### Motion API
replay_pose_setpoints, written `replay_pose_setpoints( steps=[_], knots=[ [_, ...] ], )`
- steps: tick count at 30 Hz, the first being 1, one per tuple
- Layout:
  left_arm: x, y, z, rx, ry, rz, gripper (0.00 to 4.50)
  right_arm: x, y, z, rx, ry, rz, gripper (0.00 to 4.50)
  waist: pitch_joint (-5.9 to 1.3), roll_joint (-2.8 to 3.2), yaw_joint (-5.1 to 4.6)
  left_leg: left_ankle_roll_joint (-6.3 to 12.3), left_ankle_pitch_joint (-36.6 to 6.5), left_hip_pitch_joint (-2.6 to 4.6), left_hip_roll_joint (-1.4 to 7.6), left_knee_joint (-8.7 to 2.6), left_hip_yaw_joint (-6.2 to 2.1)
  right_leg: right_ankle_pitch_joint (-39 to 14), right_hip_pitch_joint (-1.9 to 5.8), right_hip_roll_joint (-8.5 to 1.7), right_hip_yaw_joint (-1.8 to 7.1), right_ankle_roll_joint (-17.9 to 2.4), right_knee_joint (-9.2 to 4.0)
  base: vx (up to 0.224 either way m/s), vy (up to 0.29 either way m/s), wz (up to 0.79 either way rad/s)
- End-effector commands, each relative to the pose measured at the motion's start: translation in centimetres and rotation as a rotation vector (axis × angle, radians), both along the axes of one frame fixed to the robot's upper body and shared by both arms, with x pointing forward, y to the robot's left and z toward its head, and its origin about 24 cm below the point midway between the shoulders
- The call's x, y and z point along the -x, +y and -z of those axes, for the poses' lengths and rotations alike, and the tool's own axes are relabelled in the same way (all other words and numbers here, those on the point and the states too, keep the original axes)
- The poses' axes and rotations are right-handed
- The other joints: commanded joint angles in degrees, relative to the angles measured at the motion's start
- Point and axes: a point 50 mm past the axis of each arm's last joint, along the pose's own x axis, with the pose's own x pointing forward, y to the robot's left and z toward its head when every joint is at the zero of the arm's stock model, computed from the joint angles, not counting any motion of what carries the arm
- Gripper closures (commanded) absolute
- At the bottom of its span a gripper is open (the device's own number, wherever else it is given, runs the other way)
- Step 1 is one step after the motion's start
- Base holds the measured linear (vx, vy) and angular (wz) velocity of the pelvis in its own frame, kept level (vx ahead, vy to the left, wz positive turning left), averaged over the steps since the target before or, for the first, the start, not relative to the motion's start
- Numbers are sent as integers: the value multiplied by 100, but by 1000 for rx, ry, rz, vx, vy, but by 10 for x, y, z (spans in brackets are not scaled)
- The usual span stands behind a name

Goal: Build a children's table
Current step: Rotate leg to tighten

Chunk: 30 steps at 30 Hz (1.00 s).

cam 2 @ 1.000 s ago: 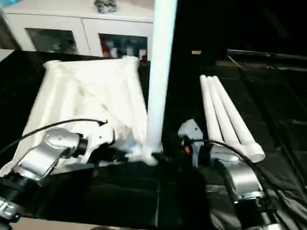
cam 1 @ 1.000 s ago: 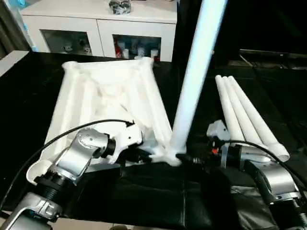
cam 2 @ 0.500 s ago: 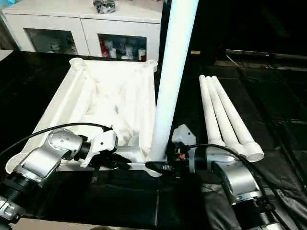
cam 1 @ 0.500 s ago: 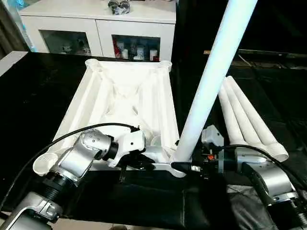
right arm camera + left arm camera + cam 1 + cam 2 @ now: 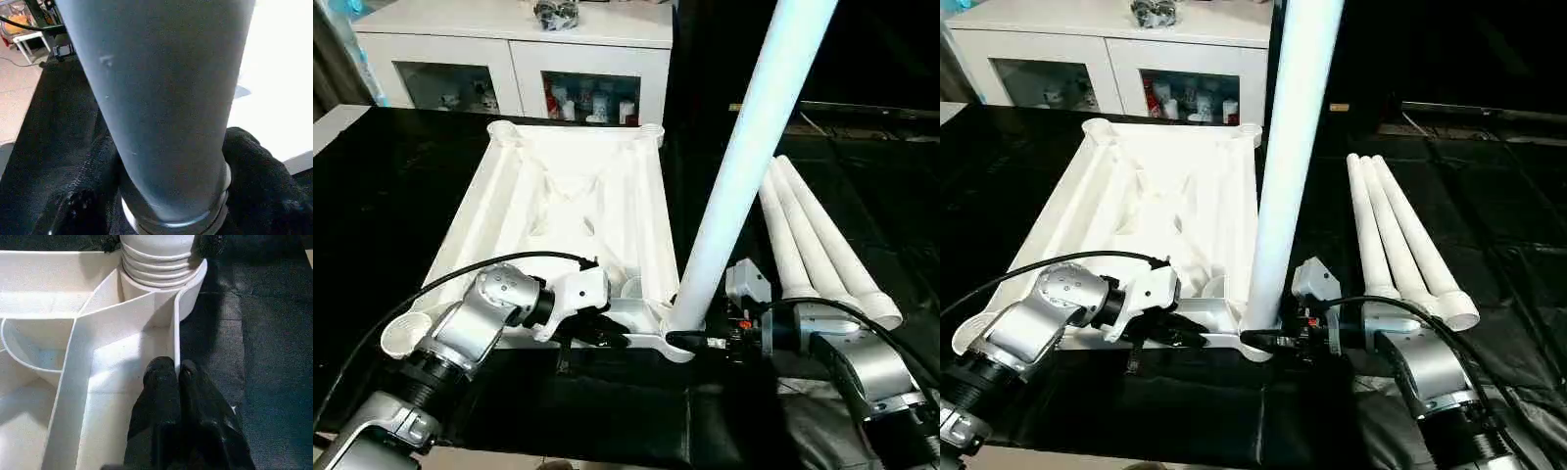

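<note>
The children's table top (image 5: 558, 196) lies upside down on the black surface, ribbed underside up. One white leg (image 5: 744, 157) stands in its near right corner socket (image 5: 677, 345), leaning up and to the right. My right gripper (image 5: 691, 341) is shut on this leg's base; in the right wrist view a black finger (image 5: 93, 186) presses on each side of the tube. My left gripper (image 5: 175, 372) is shut on the top's thin near rim wall, just left of that socket. Three more legs (image 5: 813, 245) lie side by side to the right.
A white cabinet with glass doors (image 5: 509, 59) stands behind the black surface. The top's far corner sockets (image 5: 504, 129) and near left socket (image 5: 401, 336) hold nothing. Black cloth covers the surface in front of the top and under my right arm.
My right gripper's fingers have closed in on the base of the standing leg. The leg now leans a little more. My left gripper has kept its hold on the rim.
</note>
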Motion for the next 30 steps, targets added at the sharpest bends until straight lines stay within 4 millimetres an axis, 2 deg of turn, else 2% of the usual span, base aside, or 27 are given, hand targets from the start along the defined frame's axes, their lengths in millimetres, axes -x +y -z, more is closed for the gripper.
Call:
replay_pose_setpoints(
  steps=[1, 5, 7, 8, 10, 12, 14, 15, 18, 23, 25, 26, 27, 30],
  knots=[
    [-5, -3, -5, 11, -15, -3, 450, 4, 2, 3, 17, 0, -16, 182, -376, 5, -1, 375, -542, 41, 434, -364, -206, -801, 292, -641, 414, -1028, -420, 0, 0, 0],
    [-8, -4, -6, 54, 1, -83, 450, 7, 5, 6, -3, 10, 4, 183, -371, 10, -6, 339, -603, 45, 442, -369, -207, -836, 291, -645, 418, -1039, -422, 0, 0, 0],
    [-11, -6, -7, 76, 3, -137, 450, 5, 8, 9, -16, 3, 65, 183, -356, 20, 2, 301, -686, 48, 433, -373, -214, -1027, 291, -668, 419, -1035, -453, 0, 0, 0],
    [-11, -7, -7, 80, 4, -146, 450, 4, 9, 9, -20, 2, 79, 183, -353, 13, -13, 286, -709, 43, 435, -382, -214, -1087, 296, -663, 417, -1018, -463, 0, 0, 0],
    [-16, -14, -11, 143, 15, -255, 450, -3, 16, 14, -52, 10, 234, 183, -349, 8, -52, 185, -790, 63, 434, -388, -219, -1292, 273, -666, 414, -994, -485, 0, 0, 0],
    [-19, -19, -13, 185, 21, -314, 450, -8, 22, 17, -49, 0, 318, 183, -344, 0, -91, 125, -785, 33, 415, -401, -234, -1472, 299, -670, 400, -928, -497, 0, 0, 0],
    [-20, -23, -14, 203, 21, -348, 450, -11, 27, 19, -49, 0, 371, 183, -341, -2, -147, 121, -810, 36, 402, -400, -237, -1523, 297, -661, 402, -893, -514, 0, 0, 0],
    [-21, -28, -16, 226, 19, -402, 450, -15, 34, 21, -68, 15, 451, 183, -342, -34, -165, 159, -741, 32, 397, -393, -223, -1485, 298, -662, 417, -877, -506, 0, 0, 0],
    [-24, -39, -19, 263, 9, -510, 450, -22, 52, 22, -118, 61, 579, 184, -359, -13, -206, 163, -559, 22, 398, -394, -230, -1259, 290, -652, 412, -942, -472, 0, 0, 0],
    [-26, -57, -27, 296, -44, -610, 450, -27, 76, 23, -120, 94, 662, 186, -386, 14, -224, 333, -247, 13, 397, -370, -213, -552, 292, -629, 430, -1067, -405, 0, 0, 0],
    [-25, -60, -28, 294, -59, -609, 450, -28, 78, 23, -114, 94, 671, 186, -384, 10, -206, 364, -267, 20, 394, -367, -208, -504, 301, -638, 433, -1057, -410, 0, 0, 0],
    [-25, -60, -28, 294, -60, -608, 450, -28, 78, 22, -116, 94, 671, 130, -380, 16, -204, 371, -283, 17, 390, -368, -206, -514, 300, -636, 434, -1048, -413, 0, 0, 0],
    [-24, -60, -27, 282, -67, -595, 450, -29, 76, 22, -121, 90, 673, 116, -375, 14, -206, 371, -346, 18, 391, -375, -205, -575, 299, -634, 434, -1019, -421, 0, 0, 0],
    [-23, -57, -26, 260, -73, -583, 450, -30, 68, 22, -113, 80, 682, 109, -363, 17, -218, 334, -459, 14, 392, -386, -210, -729, 303, -633, 432, -966, -441, 0, 0, 0]
  ],
)
